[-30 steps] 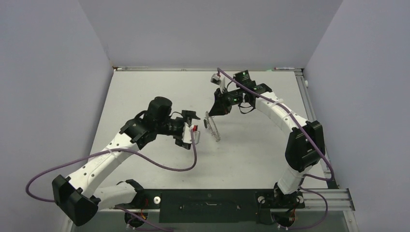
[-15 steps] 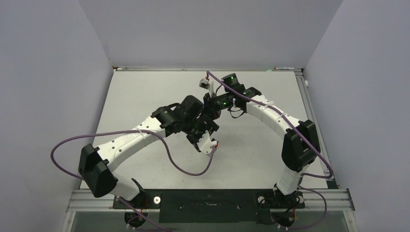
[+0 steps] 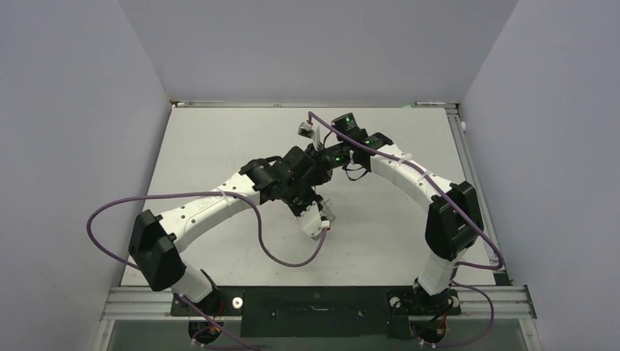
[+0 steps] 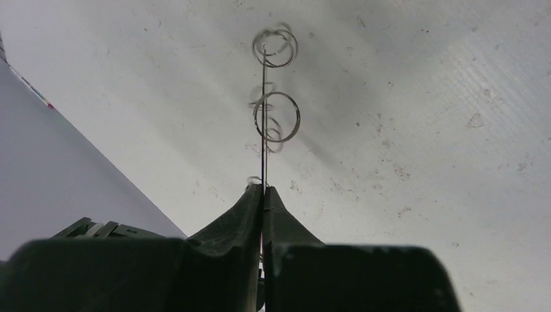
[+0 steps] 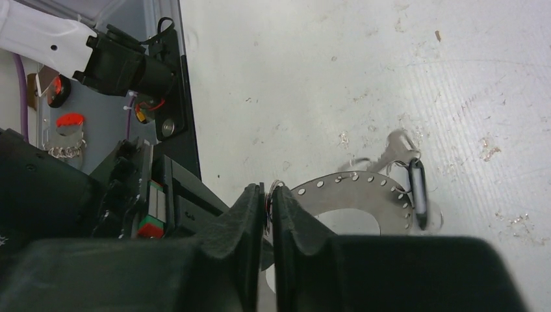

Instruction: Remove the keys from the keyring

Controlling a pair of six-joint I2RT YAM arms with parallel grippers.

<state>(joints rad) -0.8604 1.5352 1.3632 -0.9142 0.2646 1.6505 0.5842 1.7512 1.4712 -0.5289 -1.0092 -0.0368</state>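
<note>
Left hand (image 4: pixel 263 192) and right hand (image 5: pixel 268 195) both pinched tight on the keyring (image 5: pixel 364 190), holding it just over the desk (image 5: pixel 325 65), a key (image 5: pixel 397 144) still dangling off its rim, so nothing's off yet

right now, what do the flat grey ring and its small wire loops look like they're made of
Flat grey perforated ring: likely steel, matte brushed look, soft sheen, punched rim holes. Small wire loops: thin springy-looking metal wire, probably steel, shinier glints.
</note>
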